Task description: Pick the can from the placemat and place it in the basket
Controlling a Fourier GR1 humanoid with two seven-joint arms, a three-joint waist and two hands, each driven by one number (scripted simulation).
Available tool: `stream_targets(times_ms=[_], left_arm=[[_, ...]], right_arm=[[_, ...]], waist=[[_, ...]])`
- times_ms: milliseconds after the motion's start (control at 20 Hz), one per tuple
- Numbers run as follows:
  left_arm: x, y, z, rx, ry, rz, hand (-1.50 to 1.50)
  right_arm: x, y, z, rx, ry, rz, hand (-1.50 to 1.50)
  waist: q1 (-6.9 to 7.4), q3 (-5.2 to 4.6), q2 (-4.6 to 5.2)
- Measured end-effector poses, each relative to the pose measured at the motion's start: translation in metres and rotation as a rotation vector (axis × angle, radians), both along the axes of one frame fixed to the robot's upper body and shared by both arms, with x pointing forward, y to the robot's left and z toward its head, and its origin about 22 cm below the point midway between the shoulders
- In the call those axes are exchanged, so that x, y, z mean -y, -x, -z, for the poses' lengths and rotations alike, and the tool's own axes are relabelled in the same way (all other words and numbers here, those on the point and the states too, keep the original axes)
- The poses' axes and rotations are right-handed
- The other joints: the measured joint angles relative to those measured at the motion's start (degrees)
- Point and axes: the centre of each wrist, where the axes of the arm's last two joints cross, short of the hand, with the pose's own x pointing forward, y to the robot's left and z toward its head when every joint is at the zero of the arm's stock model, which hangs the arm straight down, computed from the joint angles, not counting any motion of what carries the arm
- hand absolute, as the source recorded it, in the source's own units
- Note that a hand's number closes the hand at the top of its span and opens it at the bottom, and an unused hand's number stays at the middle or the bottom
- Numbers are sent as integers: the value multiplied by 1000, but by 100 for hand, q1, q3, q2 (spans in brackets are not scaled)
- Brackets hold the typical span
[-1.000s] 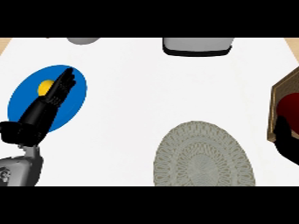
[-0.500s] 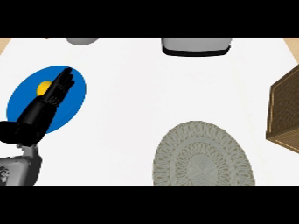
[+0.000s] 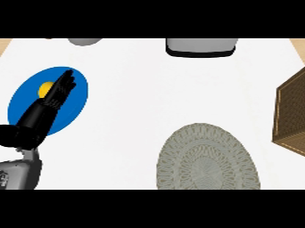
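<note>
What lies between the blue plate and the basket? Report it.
In the head view, only bare white counter lies between blue plate and basket; the placemat sits lower.

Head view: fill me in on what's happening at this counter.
The left hand lies open, fingers straight, over a blue plate with a small yellow thing on it. The grey placemat sits low in the middle with no can showing on it, and the basket stands at the right edge. The right hand is out of view, and no can shows anywhere.
</note>
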Motion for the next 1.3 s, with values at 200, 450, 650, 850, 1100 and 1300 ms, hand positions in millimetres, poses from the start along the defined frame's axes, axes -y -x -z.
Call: stream_targets(times_ms=[200, 450, 650, 850, 1100, 1300], left_arm=[[6, 0, -8, 2, 0, -2, 0], [10, 0, -1, 2, -7, 2, 0], [5, 0, 3, -1, -2, 4, 0], [2, -4, -1, 3, -2, 0, 0], [4, 2, 7, 0, -3, 2, 0], [10, 3, 6, 1, -3, -3, 0]], right_arm=[[23, -6, 19, 13, 44, 15, 150], [38, -14, 40, 103, 13, 79, -150], [55, -22, 42, 135, 3, 82, -150], [65, -25, 45, 152, 17, 62, -150], [75, -27, 25, 214, -13, 25, -150], [76, -24, 14, 273, -103, 30, -150]], waist=[[11, 0, 0], [15, 0, 3], [17, 0, 2], [10, -1, 1], [12, -2, -4], [-3, -3, -11]])
